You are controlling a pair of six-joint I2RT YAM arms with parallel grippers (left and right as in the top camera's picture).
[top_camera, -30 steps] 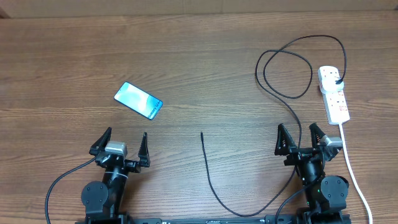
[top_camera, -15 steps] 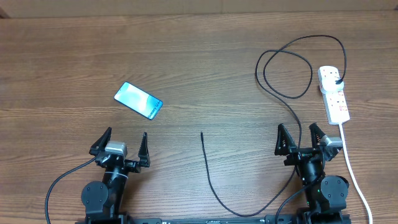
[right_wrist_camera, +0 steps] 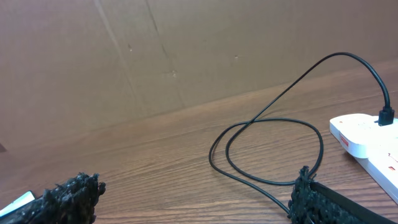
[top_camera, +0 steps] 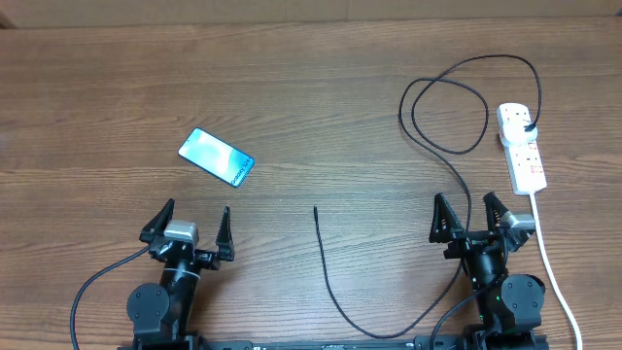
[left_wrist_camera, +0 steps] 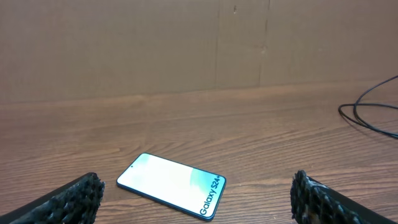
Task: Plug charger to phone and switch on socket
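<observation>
- Across the overhead frame: brown wood-grain table [top_camera: 311,87]. In both wrist views a plain cardboard wall [left_wrist_camera: 124,43] stands along its far edge.
- Left of centre: phone [top_camera: 216,157] lies flat, screen lit, turned diagonally, well apart from all other items.
- Lower left: left gripper [top_camera: 197,208], fingers spread wide, nothing between them, near the bottom frame edge.
- Centre: charger [top_camera: 324,267] with its connector tip [top_camera: 316,209] lying free. Bare wood separates the tip from the phone.
- Lower right: right gripper [top_camera: 465,198], fingers apart, gripping nothing. The charger cable runs past it; contact cannot be told.
- Upper right: cable loops, then its plug [top_camera: 528,127] sits in the socket [top_camera: 522,146], close to the right frame edge.
- Far right: white cord [top_camera: 549,258] runs to the bottom edge.
</observation>
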